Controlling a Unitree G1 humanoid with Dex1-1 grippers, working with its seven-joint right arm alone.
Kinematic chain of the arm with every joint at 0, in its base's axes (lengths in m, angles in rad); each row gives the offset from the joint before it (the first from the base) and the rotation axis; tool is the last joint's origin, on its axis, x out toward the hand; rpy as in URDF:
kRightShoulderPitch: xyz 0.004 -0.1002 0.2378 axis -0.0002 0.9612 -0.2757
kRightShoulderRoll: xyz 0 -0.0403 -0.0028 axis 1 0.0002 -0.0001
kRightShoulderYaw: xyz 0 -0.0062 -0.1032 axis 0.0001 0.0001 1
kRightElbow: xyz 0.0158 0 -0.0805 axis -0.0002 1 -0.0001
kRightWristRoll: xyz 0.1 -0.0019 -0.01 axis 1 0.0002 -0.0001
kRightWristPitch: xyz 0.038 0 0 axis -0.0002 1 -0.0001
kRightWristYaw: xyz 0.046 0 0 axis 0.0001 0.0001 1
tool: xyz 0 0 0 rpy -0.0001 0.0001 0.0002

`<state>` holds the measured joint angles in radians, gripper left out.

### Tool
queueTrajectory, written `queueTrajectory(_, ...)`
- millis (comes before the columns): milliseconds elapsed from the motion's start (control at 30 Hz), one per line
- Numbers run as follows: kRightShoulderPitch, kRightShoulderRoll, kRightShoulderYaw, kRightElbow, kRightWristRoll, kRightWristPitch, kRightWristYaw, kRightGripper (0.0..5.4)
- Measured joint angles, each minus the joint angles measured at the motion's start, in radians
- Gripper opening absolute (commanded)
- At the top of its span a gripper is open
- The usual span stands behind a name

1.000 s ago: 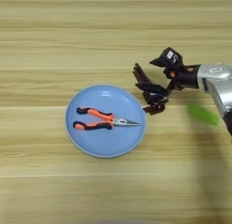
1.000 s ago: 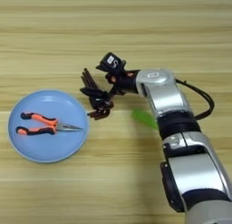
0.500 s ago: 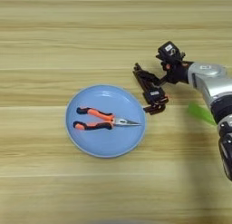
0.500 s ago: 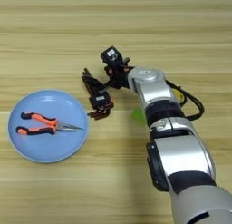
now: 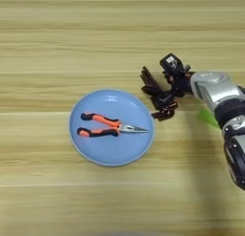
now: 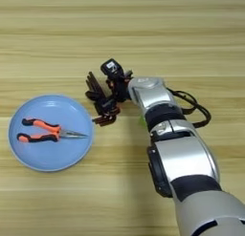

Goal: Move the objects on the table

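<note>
Now gripper (image 5: 173, 78) at hex-key set (image 5: 158, 96) beside plate (image 5: 91, 151) w/ pliers (image 5: 106, 126); jaws' state unclear. Next prob: secure grasp, lift.

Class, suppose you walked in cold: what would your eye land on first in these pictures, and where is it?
The orange-handled pliers jump out, lying in the blue plate left of centre. Just right of the plate sits the black hex-key set, with the end effector at it. The silver arm fills the lower right.
</note>
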<state>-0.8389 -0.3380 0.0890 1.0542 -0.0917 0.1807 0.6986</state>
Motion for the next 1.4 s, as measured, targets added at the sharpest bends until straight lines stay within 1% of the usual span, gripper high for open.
queueTrajectory(100, 0.0, 0.006, 0.009, -0.001, -0.017, -0.016, -0.032, 5.38)
queueTrajectory(267, 0.004, 0.007, 0.053, -0.026, -0.065, 0.015, -0.036, 5.38)
queueTrajectory(467, 0.007, 0.001, 0.079, -0.07, -0.076, 0.077, 0.005, 5.38)
queueTrajectory(633, 0.038, -0.015, 0.101, -0.137, -0.078, 0.102, 0.056, 5.38)
queueTrajectory(733, 0.066, -0.031, 0.117, -0.193, -0.08, 0.115, 0.096, 5.38)
queueTrajectory(867, 0.102, -0.056, 0.121, -0.248, -0.08, 0.119, 0.138, 5.38)
queueTrajectory(933, 0.112, -0.063, 0.122, -0.261, -0.08, 0.121, 0.144, 5.38)
queueTrajectory(1000, 0.132, -0.086, 0.124, -0.283, -0.08, 0.122, 0.169, 5.38)
queueTrajectory(1200, 0.154, -0.121, 0.121, -0.305, -0.075, 0.121, 0.203, 5.38)
queueTrajectory(1400, 0.201, -0.171, 0.117, -0.346, -0.061, 0.118, 0.256, 5.38)
